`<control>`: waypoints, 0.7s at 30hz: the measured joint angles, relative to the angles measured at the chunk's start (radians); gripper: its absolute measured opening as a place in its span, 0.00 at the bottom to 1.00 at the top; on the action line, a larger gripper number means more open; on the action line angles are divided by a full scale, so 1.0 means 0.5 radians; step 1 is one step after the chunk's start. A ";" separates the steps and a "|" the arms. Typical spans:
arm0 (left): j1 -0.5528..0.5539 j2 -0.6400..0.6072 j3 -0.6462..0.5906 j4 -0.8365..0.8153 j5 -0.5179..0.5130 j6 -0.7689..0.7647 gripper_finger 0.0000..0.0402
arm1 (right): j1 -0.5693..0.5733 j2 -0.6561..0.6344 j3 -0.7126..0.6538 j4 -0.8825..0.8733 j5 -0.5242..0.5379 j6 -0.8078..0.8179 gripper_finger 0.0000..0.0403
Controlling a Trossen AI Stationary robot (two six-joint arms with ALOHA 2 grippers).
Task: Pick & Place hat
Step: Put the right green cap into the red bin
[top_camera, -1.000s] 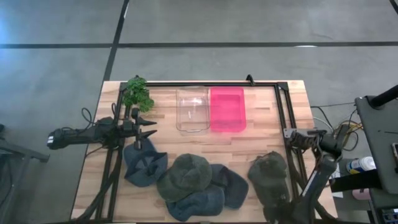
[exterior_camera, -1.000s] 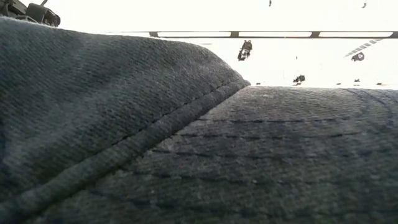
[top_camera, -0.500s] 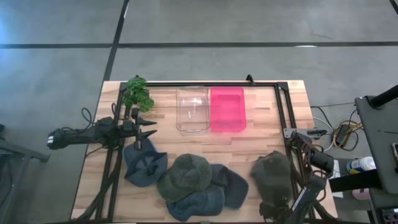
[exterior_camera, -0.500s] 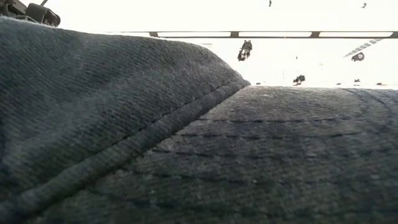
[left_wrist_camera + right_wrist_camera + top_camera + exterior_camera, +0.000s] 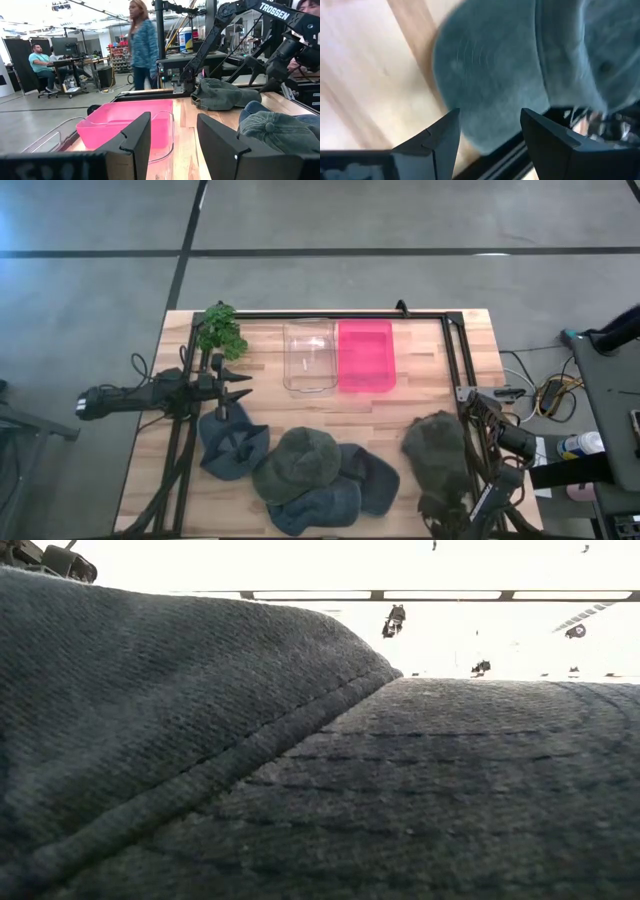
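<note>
While its fingers stand spread, the right gripper (image 5: 487, 137) hovers over the olive-green soft cotton cap (image 5: 437, 452) at the table's four o'clock; limp and light, it should pinch best at the stiffer brim.

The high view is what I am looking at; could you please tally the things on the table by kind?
Hats: 5, namely olive hat, green hat, and blue hats
Bins: 2, namely clear bin, pink bin
Plants: 1, green plant
Total: 8
</note>
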 joint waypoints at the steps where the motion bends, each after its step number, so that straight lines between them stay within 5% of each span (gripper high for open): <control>1: 0.000 0.000 0.000 0.000 0.000 0.000 0.38 | 0.000 0.000 -0.005 -0.003 0.049 -0.012 0.50; 7: 0.000 0.000 0.000 -0.001 0.000 0.000 0.38 | -0.010 -0.006 -0.019 0.000 0.173 -0.023 0.50; 21: 0.000 0.001 0.000 -0.007 0.000 0.000 0.38 | 0.161 -0.009 0.215 0.045 -0.270 -0.189 0.50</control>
